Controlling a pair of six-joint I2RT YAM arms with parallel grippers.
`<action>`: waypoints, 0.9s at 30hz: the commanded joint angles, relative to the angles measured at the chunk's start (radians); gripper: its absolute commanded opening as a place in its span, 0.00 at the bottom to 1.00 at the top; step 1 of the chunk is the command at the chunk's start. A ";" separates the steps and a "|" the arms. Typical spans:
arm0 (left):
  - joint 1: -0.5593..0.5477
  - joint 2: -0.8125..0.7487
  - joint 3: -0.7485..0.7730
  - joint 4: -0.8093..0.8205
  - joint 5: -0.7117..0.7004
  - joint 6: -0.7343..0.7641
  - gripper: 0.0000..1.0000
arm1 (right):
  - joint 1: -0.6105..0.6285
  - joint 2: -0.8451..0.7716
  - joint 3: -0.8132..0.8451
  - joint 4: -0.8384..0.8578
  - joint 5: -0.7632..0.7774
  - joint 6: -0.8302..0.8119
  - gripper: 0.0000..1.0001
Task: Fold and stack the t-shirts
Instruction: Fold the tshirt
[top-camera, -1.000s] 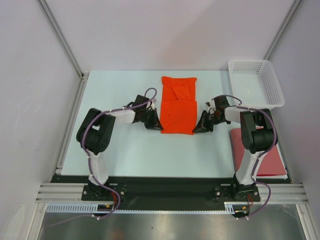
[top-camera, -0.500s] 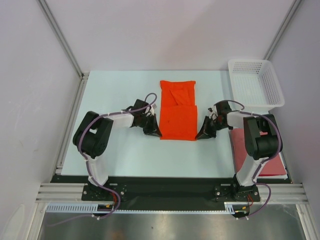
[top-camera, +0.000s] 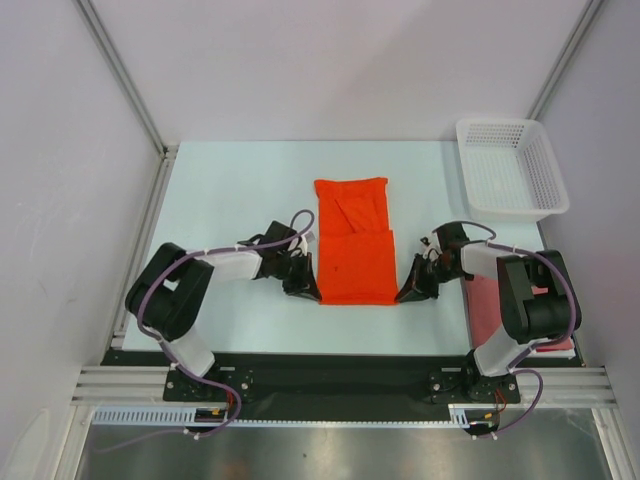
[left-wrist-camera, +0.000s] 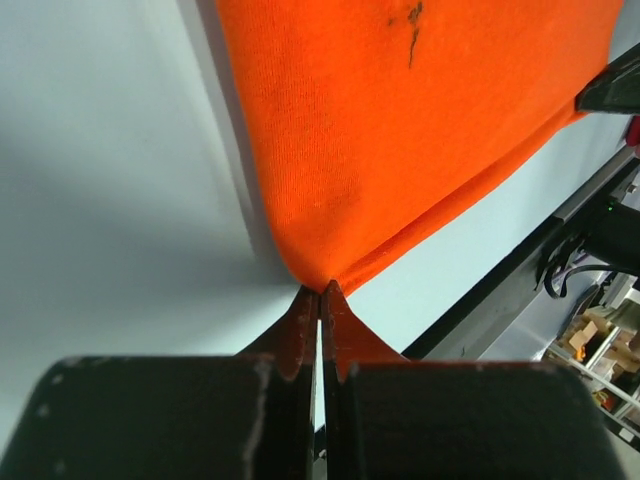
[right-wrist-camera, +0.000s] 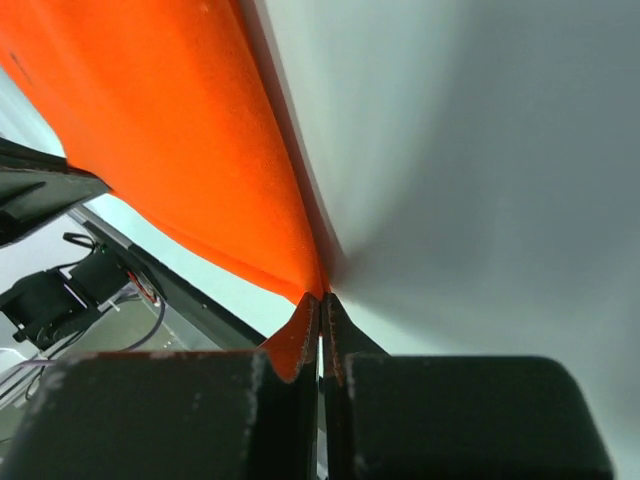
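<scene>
A bright orange t-shirt (top-camera: 352, 245) lies folded into a long strip in the middle of the table. My left gripper (top-camera: 308, 290) is shut on the shirt's near left corner, and the pinched cloth (left-wrist-camera: 400, 130) shows right at the gripper's tips (left-wrist-camera: 320, 290). My right gripper (top-camera: 405, 295) is shut on the near right corner, with the orange cloth (right-wrist-camera: 170, 130) running out from its closed tips (right-wrist-camera: 322, 297). A dull brick-red t-shirt (top-camera: 482, 312) lies flat at the table's right near edge, mostly under my right arm.
A white lattice basket (top-camera: 497, 124) stands at the far right corner. Metal frame posts rise at the back corners. A black rail runs along the near edge of the table, by the arm bases.
Both grippers closed on the orange shirt's near corners and drew toward the near edge. The shirt slid nearer with them.
</scene>
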 joint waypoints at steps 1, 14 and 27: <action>0.011 -0.057 -0.027 -0.056 -0.063 0.024 0.02 | -0.009 -0.041 -0.031 -0.029 0.049 -0.027 0.00; 0.011 -0.278 -0.166 -0.136 -0.103 -0.048 0.30 | -0.010 -0.168 0.009 -0.184 0.178 0.063 0.28; -0.019 -0.422 -0.362 0.265 -0.132 -0.541 0.50 | 0.085 -0.511 -0.326 0.317 0.119 0.653 0.61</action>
